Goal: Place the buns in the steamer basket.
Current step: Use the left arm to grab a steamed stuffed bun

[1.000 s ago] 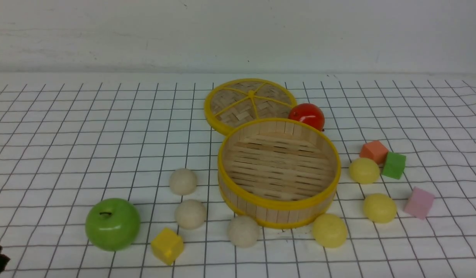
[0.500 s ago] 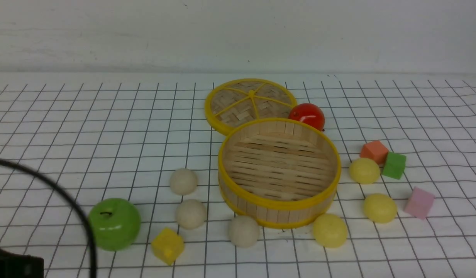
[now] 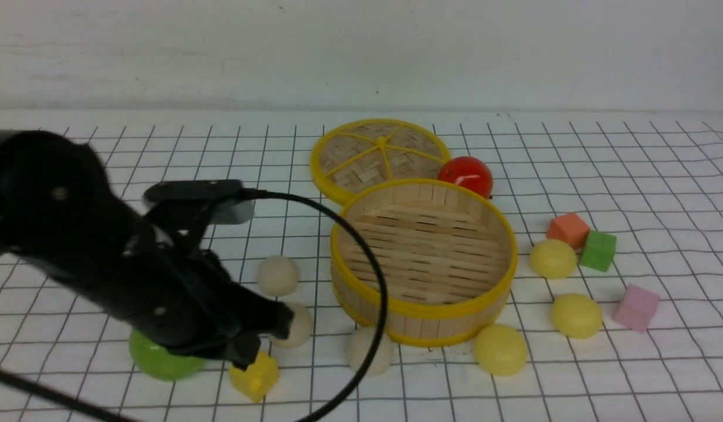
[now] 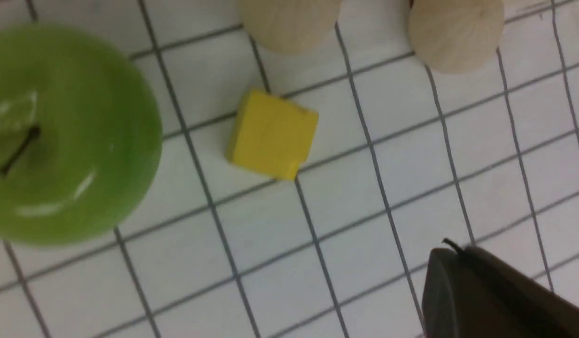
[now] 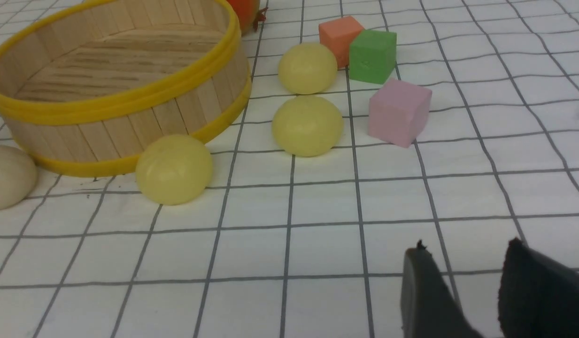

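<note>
Just ahead of left gripper, jaws closed on nothing, sits cream bun; right gripper parted, empty, farther off.

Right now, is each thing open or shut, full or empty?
Steamer basket: open on top, empty.
Lid: off, lying flat behind the basket.
Buns: all six on the table, outside the basket.
Left gripper: shut, holding nothing.
Right gripper: open, holding nothing.
</note>
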`<state>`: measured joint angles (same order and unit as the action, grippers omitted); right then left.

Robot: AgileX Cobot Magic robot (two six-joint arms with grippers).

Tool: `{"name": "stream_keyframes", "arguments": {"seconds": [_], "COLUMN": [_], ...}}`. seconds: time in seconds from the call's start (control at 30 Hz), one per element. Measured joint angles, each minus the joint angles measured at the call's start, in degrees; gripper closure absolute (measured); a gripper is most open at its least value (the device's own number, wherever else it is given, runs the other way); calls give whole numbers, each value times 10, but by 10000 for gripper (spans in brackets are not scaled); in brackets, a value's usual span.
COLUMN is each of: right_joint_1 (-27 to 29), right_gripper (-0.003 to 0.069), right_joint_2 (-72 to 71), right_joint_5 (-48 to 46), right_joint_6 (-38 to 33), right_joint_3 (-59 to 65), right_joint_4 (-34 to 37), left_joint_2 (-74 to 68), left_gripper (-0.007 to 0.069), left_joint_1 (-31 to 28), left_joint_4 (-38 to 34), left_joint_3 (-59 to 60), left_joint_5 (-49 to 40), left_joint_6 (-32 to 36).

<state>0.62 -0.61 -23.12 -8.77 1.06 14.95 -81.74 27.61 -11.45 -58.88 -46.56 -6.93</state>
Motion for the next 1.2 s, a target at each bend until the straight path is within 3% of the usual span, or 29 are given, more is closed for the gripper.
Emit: {"name": "stream_keyframes", "arguments": {"seconds": [0.23,0.43,0.6,0.97,1.1,1.17,1.2], "right_joint_1": [0,0,0,0,0,0,0], "right_gripper": [420,420,420,420,420,420,420], "right_joint_2": [0,0,0,0,0,0,0], "right_joint_5": [0,0,0,0,0,0,0], "right_joint_6": [0,0,0,0,0,0,0], "right_joint_3": [0,0,0,0,0,0,0], "right_joint_4": [0,0,0,0,0,0,0], "left_joint_2": [-122,-211,-244,-277,-281,-280,-280], "left_gripper": [594,386,323,367,462,566,584], "left_joint_1": [2,1,0,-1,-1,-1,-1], "left_joint_4": [34,74,107,115,115,101,99], "left_joint_3": [-85,-145,-160,-163,-165,-171,-172], "left_joint_5": [15,17,33,68,65,48,45], "left_joint_6": [-4,-4,-15,-19,-19,-19,-19]}}
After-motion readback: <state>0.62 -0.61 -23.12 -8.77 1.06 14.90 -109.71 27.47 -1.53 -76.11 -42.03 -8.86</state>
